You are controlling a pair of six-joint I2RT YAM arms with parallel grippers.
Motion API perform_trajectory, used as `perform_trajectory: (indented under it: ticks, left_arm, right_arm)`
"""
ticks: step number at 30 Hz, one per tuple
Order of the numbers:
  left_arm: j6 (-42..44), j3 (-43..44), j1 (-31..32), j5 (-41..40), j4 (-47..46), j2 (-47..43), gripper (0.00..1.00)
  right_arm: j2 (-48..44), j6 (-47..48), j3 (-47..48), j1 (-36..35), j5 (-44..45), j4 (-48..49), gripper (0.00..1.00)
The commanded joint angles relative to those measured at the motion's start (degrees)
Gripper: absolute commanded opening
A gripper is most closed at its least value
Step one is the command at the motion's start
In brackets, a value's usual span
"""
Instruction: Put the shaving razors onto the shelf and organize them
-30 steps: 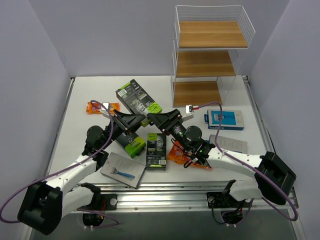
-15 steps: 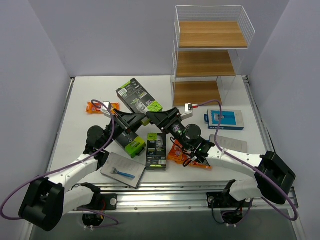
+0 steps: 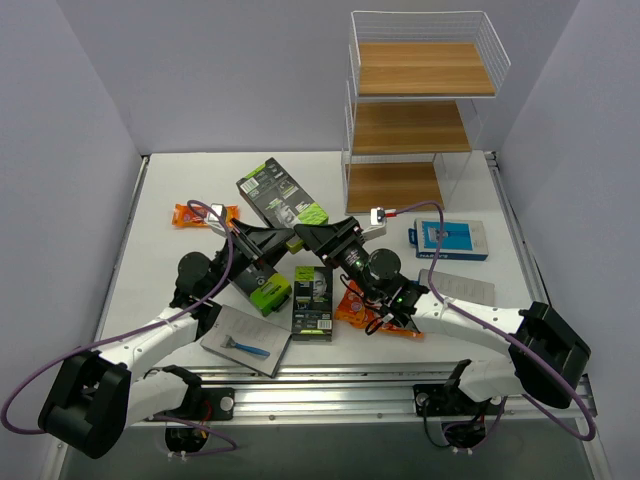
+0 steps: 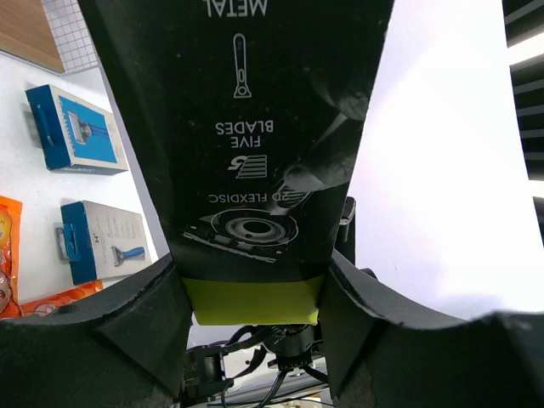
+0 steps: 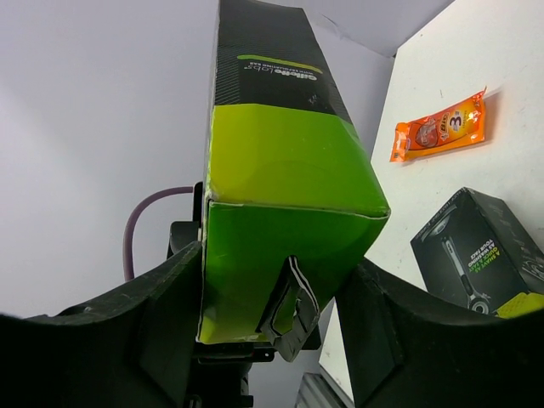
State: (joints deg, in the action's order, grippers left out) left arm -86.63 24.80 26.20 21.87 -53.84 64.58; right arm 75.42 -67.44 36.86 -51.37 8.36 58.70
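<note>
From the top, a black-and-lime razor box [image 3: 282, 198] is held up over the middle of the table [image 3: 160, 190], left of the shelf [image 3: 410, 125]. Its near end sits between the left gripper [image 3: 283, 240] and the right gripper [image 3: 303, 234].

In the left wrist view, the fingers [image 4: 110, 323] are clamped on the box's sides; its black face is printed "FIVE BLADES" above a lime band.

In the right wrist view, the fingers [image 5: 144, 323] press against both sides of the box's lime end, where a hang tab [image 5: 289, 310] dangles.

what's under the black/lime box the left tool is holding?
From the top view, the black-and-lime box, gripped by the left tool, hides the surface directly beneath it. White table and other razor boxes show around its edges; whether anything lies underneath cannot be seen.
</note>
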Motion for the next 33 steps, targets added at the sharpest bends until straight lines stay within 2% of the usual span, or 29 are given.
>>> perform_trajectory:
  ticks: [1,3,4,8,9,12,14,17,29,33]
  left_arm:
    - [1.6,0.7,0.8,1.2,-6.9,-0.8,0.02]
    - [2.0,0.7,0.8,1.3,-6.5,-0.9,0.05]
    - [2.0,0.6,0.8,1.2,-6.2,-0.9,0.07]
    - [3.1,0.3,0.8,1.1,-4.0,-1.4,0.21]
    - [3.4,0.3,0.7,1.1,-3.6,-1.5,0.28]
    - [4.9,0.3,0.8,0.9,-1.5,-2.0,0.39]
    - [6.0,0.4,0.7,0.6,0.7,-2.3,0.42]
    - [7.6,1.0,0.7,0.7,2.7,-2.3,0.53]
    - [13.1,3.1,0.2,2.0,10.9,-2.3,0.68]
    - [14.4,3.3,0.2,2.3,13.2,-2.5,0.69]
  right_arm:
    - [-2.3,1.3,1.4,0.0,3.8,2.8,0.42]
    - [-3.2,1.4,1.1,0.1,4.6,2.3,0.35]
    - [-3.3,1.5,1.0,0.2,4.7,2.0,0.28]
    - [-4.1,1.7,0.8,0.3,4.9,1.4,0.14]
    - [-4.4,1.7,0.6,0.2,5.0,1.3,0.09]
    - [-4.8,1.6,0.4,0.3,5.2,0.7,0.00]
    - [-5.1,1.6,0.2,0.5,5.3,0.4,0.00]
    - [-5.6,1.3,-0.4,0.5,5.5,0.2,0.00]
    - [-7.9,-0.7,-2.8,2.2,6.2,-0.5,0.00]
    - [-8.6,-1.0,-3.6,2.8,6.2,-0.6,0.00]
